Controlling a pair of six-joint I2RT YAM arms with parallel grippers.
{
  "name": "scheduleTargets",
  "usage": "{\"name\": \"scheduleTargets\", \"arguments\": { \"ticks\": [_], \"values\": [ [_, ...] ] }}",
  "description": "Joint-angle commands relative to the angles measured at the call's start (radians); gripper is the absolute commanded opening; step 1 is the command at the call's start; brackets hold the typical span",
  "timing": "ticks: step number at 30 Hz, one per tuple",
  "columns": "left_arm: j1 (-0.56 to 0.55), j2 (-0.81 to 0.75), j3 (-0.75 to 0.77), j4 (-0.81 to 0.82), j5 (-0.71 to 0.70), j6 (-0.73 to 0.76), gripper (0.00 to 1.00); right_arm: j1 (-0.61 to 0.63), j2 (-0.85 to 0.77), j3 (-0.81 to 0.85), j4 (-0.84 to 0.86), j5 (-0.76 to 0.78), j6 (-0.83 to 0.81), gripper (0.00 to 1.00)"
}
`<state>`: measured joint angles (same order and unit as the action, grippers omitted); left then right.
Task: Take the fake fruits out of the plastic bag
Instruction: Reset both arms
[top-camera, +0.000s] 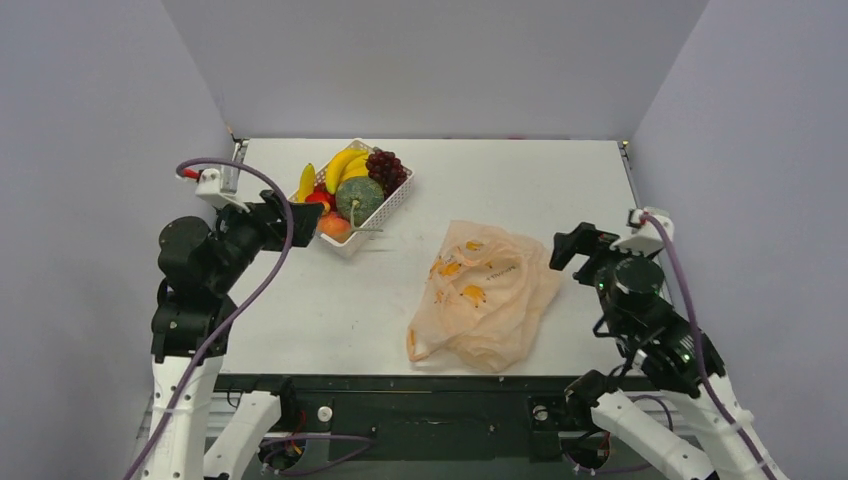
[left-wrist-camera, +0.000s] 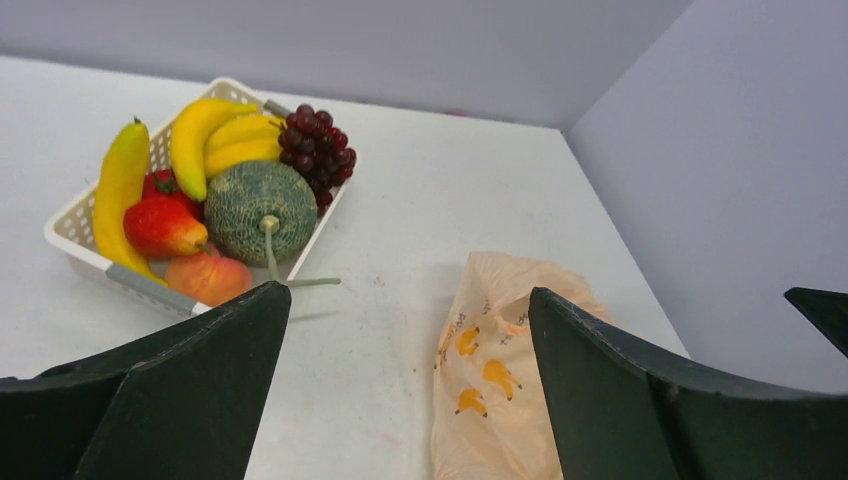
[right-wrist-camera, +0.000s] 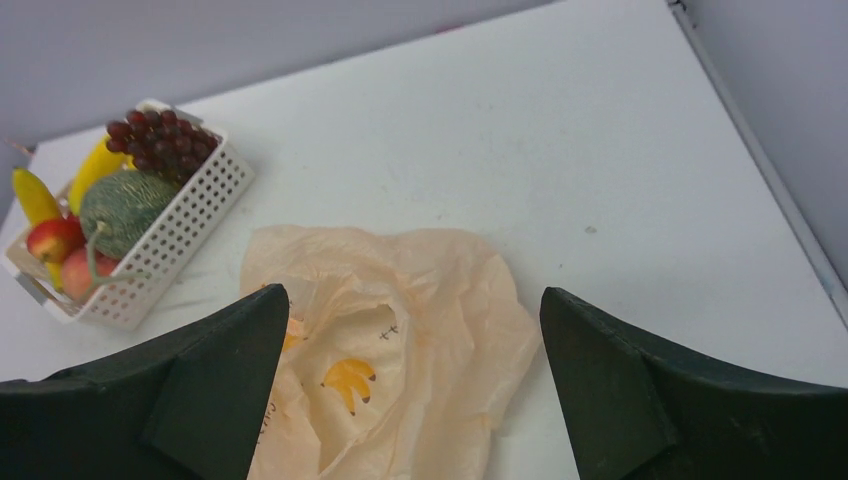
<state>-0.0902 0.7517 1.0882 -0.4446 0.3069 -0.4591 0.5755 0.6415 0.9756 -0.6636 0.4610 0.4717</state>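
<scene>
The plastic bag (top-camera: 485, 295) lies crumpled and flat on the table's near middle, its mouth (right-wrist-camera: 370, 345) gaping with no fruit showing inside. The fake fruits sit in a white basket (top-camera: 401, 197) at the far left: bananas (top-camera: 345, 163), grapes (top-camera: 387, 168), a green melon (top-camera: 358, 198), a red fruit (top-camera: 319, 198) and a long yellow fruit (top-camera: 305, 183). My left gripper (top-camera: 300, 215) hovers open just left of the basket, empty. My right gripper (top-camera: 563, 246) stands open at the bag's right edge, holding nothing. The left wrist view shows the bag (left-wrist-camera: 500, 390) off to the right; the right wrist view shows its gripper (right-wrist-camera: 414, 292) above the bag (right-wrist-camera: 450, 300).
An orange-pink peach (top-camera: 335, 228) lies in the basket's near corner, and the melon's stem (left-wrist-camera: 272, 255) pokes over the rim. Grey walls close the table on the left, back and right. Bare tabletop lies between basket and bag.
</scene>
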Motion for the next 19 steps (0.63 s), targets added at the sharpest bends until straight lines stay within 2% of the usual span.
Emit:
{"name": "scheduleTargets", "arguments": {
  "ticks": [1,11,19],
  "values": [
    [-0.001,-0.033,0.078,0.013,-0.026,0.024,0.88,-0.005,-0.112,0.071,-0.074,0.096,-0.036,0.94],
    [-0.002,-0.113,0.086,0.063,-0.022,0.017,0.89,-0.005,-0.22,0.127,-0.155,0.143,-0.01,0.97],
    [0.001,-0.134,0.045,0.116,-0.048,-0.003,0.9,-0.004,-0.278,0.066,-0.142,0.144,0.013,0.99]
  ]
}}
